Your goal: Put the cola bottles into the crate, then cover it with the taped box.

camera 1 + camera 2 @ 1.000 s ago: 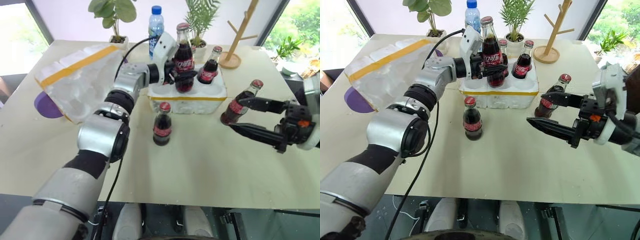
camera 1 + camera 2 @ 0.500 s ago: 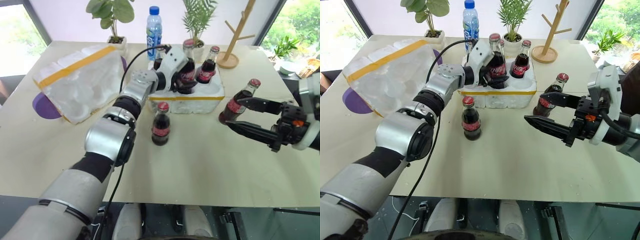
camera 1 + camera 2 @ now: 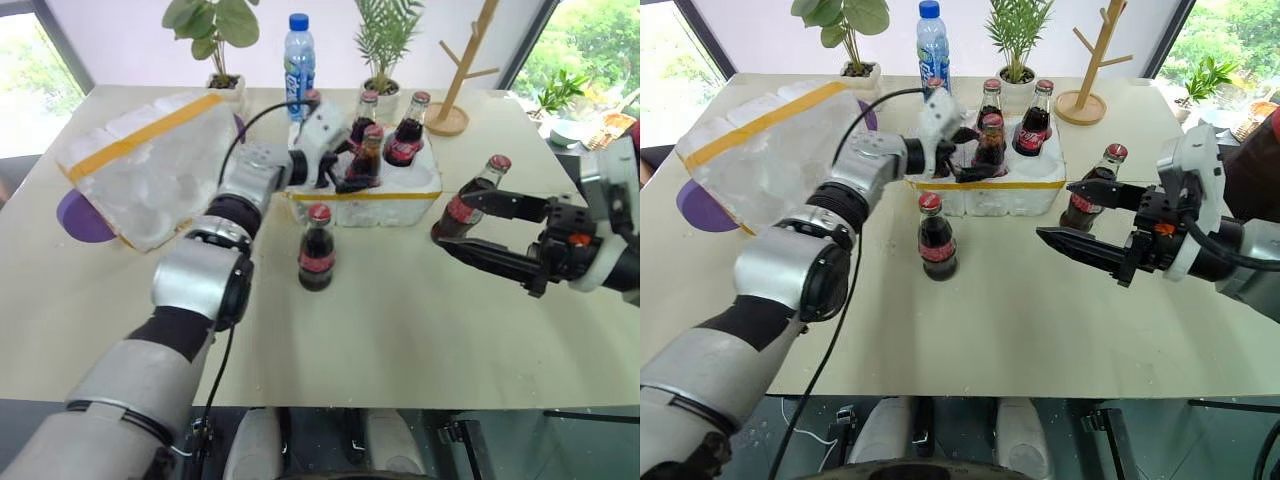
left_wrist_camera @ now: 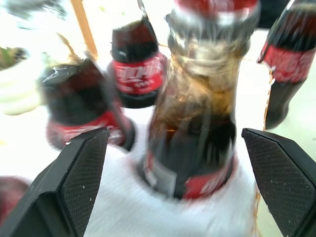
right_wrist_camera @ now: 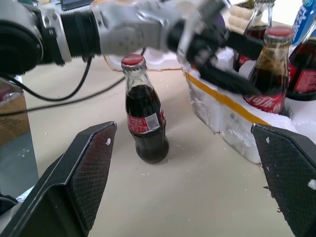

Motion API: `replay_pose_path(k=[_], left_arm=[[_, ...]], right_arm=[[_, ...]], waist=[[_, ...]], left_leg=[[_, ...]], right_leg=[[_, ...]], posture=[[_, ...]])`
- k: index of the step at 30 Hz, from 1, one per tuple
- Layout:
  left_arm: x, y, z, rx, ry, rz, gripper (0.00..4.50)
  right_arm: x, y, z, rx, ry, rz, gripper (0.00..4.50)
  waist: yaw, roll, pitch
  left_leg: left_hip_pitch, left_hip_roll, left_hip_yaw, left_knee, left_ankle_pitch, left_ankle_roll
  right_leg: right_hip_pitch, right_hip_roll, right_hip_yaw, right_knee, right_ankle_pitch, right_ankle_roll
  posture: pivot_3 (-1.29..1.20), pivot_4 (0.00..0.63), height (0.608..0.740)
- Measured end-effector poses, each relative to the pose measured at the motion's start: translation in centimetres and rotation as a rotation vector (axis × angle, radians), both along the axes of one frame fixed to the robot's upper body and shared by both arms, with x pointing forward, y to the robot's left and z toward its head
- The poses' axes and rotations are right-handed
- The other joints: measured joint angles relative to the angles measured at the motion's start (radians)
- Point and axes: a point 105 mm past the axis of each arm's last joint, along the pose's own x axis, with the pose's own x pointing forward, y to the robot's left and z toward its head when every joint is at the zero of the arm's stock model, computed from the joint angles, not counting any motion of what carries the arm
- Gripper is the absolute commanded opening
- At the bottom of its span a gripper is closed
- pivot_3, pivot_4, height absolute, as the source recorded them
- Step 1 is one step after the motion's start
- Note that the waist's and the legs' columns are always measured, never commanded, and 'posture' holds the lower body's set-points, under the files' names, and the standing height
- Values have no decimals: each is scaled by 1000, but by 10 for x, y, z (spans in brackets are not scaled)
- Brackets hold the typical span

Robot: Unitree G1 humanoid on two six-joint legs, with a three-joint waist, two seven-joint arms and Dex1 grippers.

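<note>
White foam crate (image 3: pixel 400 195) on counter (image 3: pixel 400 330) holds four cola bottles; two stand outside. Left hand (image 3: pixel 340 170) apart around seated bottle (image 3: pixel 364 160). Right hand (image 3: pixel 470 228) apart beside bottle (image 3: pixel 465 200); next, stay open and nearly still.

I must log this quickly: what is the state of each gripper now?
Left gripper: open, fingers either side of a cola bottle seated in the crate.
Right gripper: open, holding nothing.
</note>
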Motion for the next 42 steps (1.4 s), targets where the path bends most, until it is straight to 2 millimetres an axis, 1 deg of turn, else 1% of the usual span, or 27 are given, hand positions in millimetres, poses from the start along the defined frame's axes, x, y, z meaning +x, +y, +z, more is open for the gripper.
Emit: replay_pose_path(k=[3,5,7,8,10,12,14,16,18,20,22,27,30,34,37,39,40,42], left_arm=[[-4,28,21,-10,-46,-37,4467],[-8,50,36,3,-85,-58,4467],[-19,75,40,45,-108,-100,4467],[-26,88,36,70,-103,-129,4467],[-42,112,13,130,-32,-176,4467],[-60,126,-14,177,49,-212,4467],[-79,132,-36,199,128,-247,4467],[-95,130,-42,206,158,-281,4467],[-103,124,-41,202,148,-304,4467],[-110,114,-42,195,131,-327,4467],[-116,99,-48,163,137,-356,4467],[-120,71,-52,134,134,-397,4467],[-115,60,-57,114,148,-378,4467],[-107,54,-58,86,159,-345,4467],[-103,50,-57,73,172,-347,3655],[-104,47,-62,79,190,-362,2747],[-103,47,-60,76,183,-358,2364],[-102,46,-59,91,181,-364,2355]], right_arm=[[4,2,-1,-14,2,20,4500],[5,4,-2,-25,5,36,4500],[7,4,-1,-34,6,50,4500],[8,4,0,-37,5,59,4500],[10,3,-1,-45,11,66,4500],[13,2,1,-46,12,74,4500],[15,3,2,-49,14,89,4500],[16,5,1,-56,17,107,4500],[15,7,2,-58,18,124,4500],[16,8,3,-59,17,135,4500],[17,7,4,-62,13,134,4500],[18,8,-1,-70,34,144,4500],[19,8,-1,-73,34,142,4500],[18,7,-3,-70,39,139,4500],[18,6,-5,-65,46,132,4500],[18,5,-6,-59,49,129,4500],[18,5,-6,-56,50,127,4500],[18,4,-5,-52,41,123,4500]], waist=[[-2,0,0],[-2,0,0],[-3,1,-1],[-5,2,-1],[-6,2,-1],[-7,2,-1],[-3,2,-1],[5,2,-1],[8,2,-1],[5,2,-1],[2,2,-1],[1,2,-1],[0,2,-1],[1,2,-1],[1,2,-1],[1,2,-1],[1,2,-1],[1,2,-1]], left_leg=[[0,0,0,1,0,0],[0,0,0,1,0,0],[0,0,1,1,0,0],[1,1,1,1,0,0],[1,2,1,1,0,0],[1,4,1,2,0,0],[0,5,1,4,0,0],[-1,5,0,5,0,0],[-1,4,0,6,0,1],[1,4,0,6,-1,2],[2,4,0,6,-1,2],[2,3,0,6,-1,2],[2,3,0,6,-1,2],[2,3,0,6,-1,2],[2,3,0,6,-1,2],[2,3,0,6,-1,2],[2,3,0,6,-1,2],[2,3,0,6,-1,2]], right_leg=[[0,0,0,0,0,0],[0,0,0,0,0,0],[0,0,0,0,0,0],[0,0,0,0,0,0],[0,0,1,1,0,0],[0,0,1,2,0,0],[0,0,1,2,0,0],[1,-1,0,2,0,0],[3,-2,0,1,0,0],[4,-2,0,0,0,0],[5,-2,1,0,0,0],[5,0,1,1,0,0],[5,1,1,1,0,0],[5,1,1,1,0,0],[5,1,1,1,0,0],[5,1,1,1,0,0],[5,1,0,1,0,0],[5,0,1,1,0,0]], posture=[[0,150,740],[0,150,740],[0,150,740],[0,150,740],[0,150,740],[0,150,740],[0,150,740],[0,150,740],[0,150,740],[0,150,740],[0,150,740],[0,150,740],[0,150,740],[0,150,740],[0,150,740],[0,150,740],[0,150,740],[0,150,740]])
